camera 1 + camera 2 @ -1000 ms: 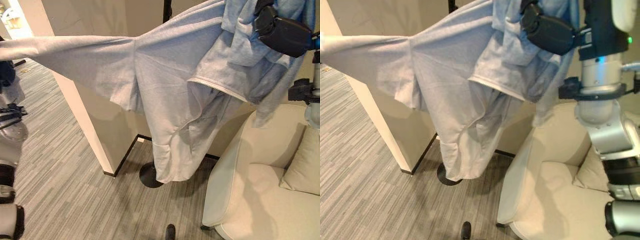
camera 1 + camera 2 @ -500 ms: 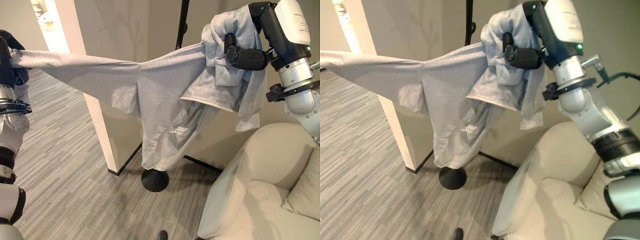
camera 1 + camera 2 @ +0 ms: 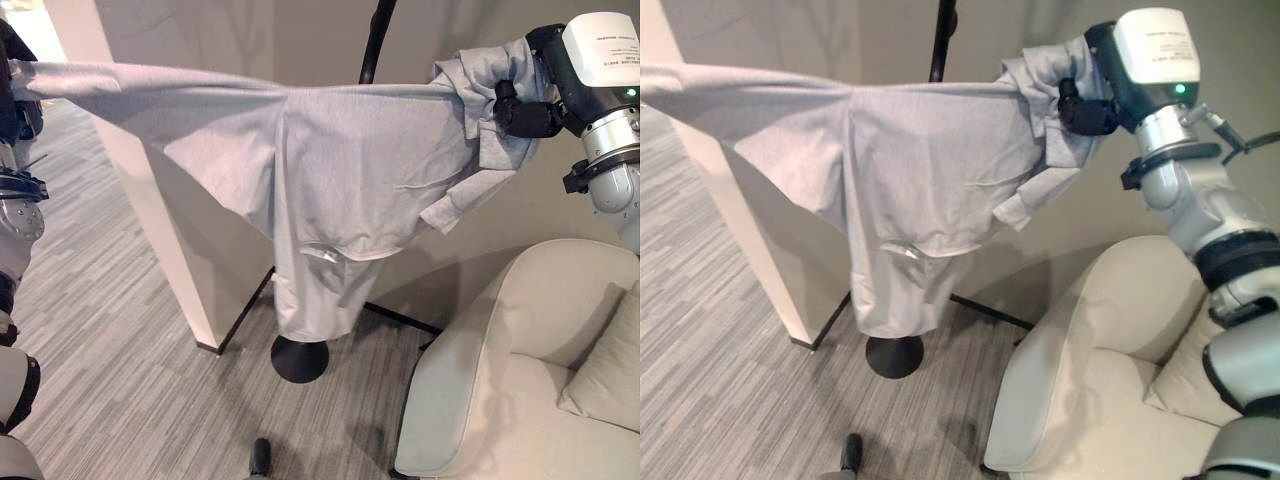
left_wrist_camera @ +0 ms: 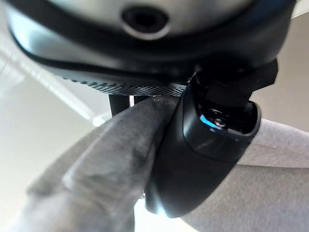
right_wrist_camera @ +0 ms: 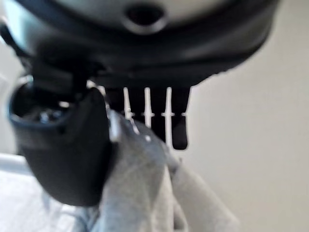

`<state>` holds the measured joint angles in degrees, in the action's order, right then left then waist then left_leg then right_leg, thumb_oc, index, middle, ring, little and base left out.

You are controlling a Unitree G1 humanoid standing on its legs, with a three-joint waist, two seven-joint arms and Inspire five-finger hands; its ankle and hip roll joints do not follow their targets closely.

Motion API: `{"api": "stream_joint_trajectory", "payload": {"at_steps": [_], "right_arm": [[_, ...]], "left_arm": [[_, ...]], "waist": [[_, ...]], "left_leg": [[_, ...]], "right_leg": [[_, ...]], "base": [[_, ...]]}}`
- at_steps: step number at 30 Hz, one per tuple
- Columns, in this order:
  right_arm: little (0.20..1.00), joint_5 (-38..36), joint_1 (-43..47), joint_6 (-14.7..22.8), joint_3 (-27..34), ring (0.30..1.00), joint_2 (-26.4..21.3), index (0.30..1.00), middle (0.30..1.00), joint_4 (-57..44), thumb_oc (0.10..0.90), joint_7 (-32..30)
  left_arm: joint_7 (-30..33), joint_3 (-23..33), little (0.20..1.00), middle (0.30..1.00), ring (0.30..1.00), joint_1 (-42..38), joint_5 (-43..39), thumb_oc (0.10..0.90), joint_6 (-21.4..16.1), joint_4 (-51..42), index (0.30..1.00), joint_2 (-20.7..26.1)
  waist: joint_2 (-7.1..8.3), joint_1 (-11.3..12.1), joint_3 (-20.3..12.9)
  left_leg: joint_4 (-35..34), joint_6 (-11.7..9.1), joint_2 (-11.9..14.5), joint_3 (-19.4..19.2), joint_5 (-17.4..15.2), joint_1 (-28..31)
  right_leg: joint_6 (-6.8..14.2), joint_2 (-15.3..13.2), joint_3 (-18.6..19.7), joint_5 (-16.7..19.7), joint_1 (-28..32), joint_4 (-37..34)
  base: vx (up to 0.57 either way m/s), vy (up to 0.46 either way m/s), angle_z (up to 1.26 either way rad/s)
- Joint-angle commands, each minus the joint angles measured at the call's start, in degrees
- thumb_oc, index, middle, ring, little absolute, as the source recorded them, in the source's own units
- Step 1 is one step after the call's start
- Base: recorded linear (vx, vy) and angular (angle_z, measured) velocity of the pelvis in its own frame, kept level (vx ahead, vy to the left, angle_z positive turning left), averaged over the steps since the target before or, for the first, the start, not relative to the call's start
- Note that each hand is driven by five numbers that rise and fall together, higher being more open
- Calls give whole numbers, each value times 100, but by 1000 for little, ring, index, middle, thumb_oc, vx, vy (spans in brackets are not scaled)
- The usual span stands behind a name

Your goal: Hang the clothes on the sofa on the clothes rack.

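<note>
A light grey sweatshirt (image 3: 340, 160) is stretched wide in the air between my two hands, its body hanging down in front of the black clothes rack pole (image 3: 377, 35). My left hand (image 3: 14, 75) at the far left is shut on one sleeve; its thumb (image 4: 203, 159) pinches the cloth against the fingers. My right hand (image 3: 525, 112) at the upper right is shut on the bunched other sleeve (image 5: 140, 188), thumb (image 5: 63, 154) pressed to it. The rack's round black base (image 3: 299, 358) stands on the floor under the hem.
A cream sofa (image 3: 520, 370) with a cushion (image 3: 605, 350) fills the lower right. A beige wall corner (image 3: 160, 230) juts out behind the sweatshirt at the left. Grey striped carpet (image 3: 110, 380) runs across the lower left.
The sweatshirt has been pulled flatter: the bunched cloth at my right hand has unfolded, and the top edge now runs nearly level between both hands.
</note>
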<state>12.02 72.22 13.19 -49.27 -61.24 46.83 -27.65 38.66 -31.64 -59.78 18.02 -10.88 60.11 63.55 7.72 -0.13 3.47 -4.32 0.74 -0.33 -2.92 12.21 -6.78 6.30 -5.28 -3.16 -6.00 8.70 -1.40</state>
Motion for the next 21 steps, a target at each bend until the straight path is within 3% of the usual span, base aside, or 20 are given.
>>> {"api": "stream_joint_trajectory", "payload": {"at_steps": [1,9,13,17,21], "right_arm": [[300,-313,940,-400,259,300,-402,300,300,484,400,-306],[300,-534,1448,-394,-106,300,-594,300,300,1202,400,-224],[300,-439,2027,-477,-643,300,-538,300,300,2211,400,-66],[300,-579,1849,-505,-406,300,-614,300,300,2284,400,-74],[300,-415,1290,-502,-155,300,-552,300,300,2330,400,60]], "left_arm": [[259,117,300,300,300,-698,-365,400,85,224,300,431],[80,50,300,300,300,-742,-595,400,9,894,300,903],[-160,-527,300,300,300,-1343,-685,400,41,1830,300,1263],[-164,-610,300,300,300,-1413,-569,400,74,1827,300,1324],[-236,-459,300,300,300,-1084,-391,400,64,1917,300,1219]], "waist": [[-163,307,-652],[-110,334,-809],[-103,417,-956],[-77,498,-1022],[-55,529,-1012]], "left_leg": [[242,-395,263,95,-998,188],[109,-325,141,37,-1117,391],[-68,-385,80,-32,-1113,452],[-68,-394,44,-30,-1169,344],[-68,-349,-7,-11,-1203,299]], "right_leg": [[105,120,-144,-132,-29,204],[224,77,-199,-10,-2,181],[403,-2,-334,410,2,-70],[521,-120,-394,689,-68,-228],[537,-168,-435,690,-87,-234]], "base": [[102,62,-5],[127,65,-4],[230,143,-3],[123,112,3],[54,73,10]]}}
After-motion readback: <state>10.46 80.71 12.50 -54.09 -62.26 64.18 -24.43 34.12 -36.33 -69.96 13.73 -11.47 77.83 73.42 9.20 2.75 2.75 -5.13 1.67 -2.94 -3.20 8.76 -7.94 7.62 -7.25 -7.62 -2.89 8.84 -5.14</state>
